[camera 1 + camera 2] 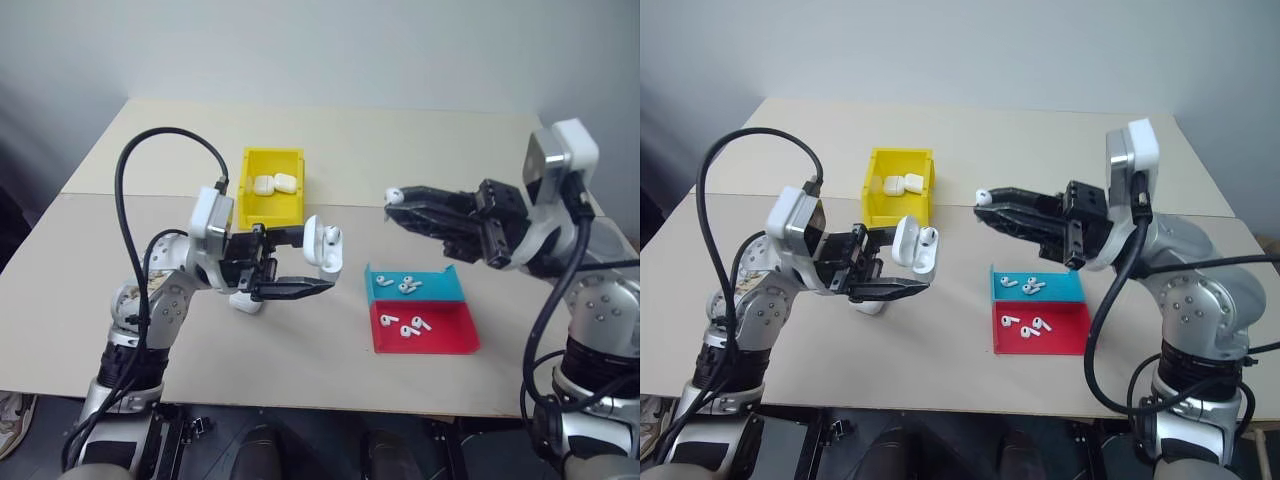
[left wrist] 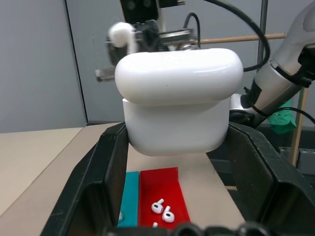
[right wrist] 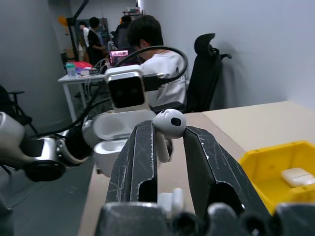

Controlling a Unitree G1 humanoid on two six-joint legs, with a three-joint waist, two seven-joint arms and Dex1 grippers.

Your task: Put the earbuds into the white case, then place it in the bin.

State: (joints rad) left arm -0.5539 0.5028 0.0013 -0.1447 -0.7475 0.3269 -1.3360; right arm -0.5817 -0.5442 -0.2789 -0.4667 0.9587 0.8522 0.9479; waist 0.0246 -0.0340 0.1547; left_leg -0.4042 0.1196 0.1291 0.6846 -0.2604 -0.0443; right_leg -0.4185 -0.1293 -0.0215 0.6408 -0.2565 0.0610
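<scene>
On the beige table [image 1: 330,130] before a grey wall, left gripper [image 1: 318,268] clamps the white case [image 1: 324,246]; right gripper [image 1: 395,202] pinches an earbud [image 1: 395,194].

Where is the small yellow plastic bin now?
In the left eye view, the small yellow plastic bin stands on the table behind the left gripper, left of centre, with white cases lying inside.
</scene>
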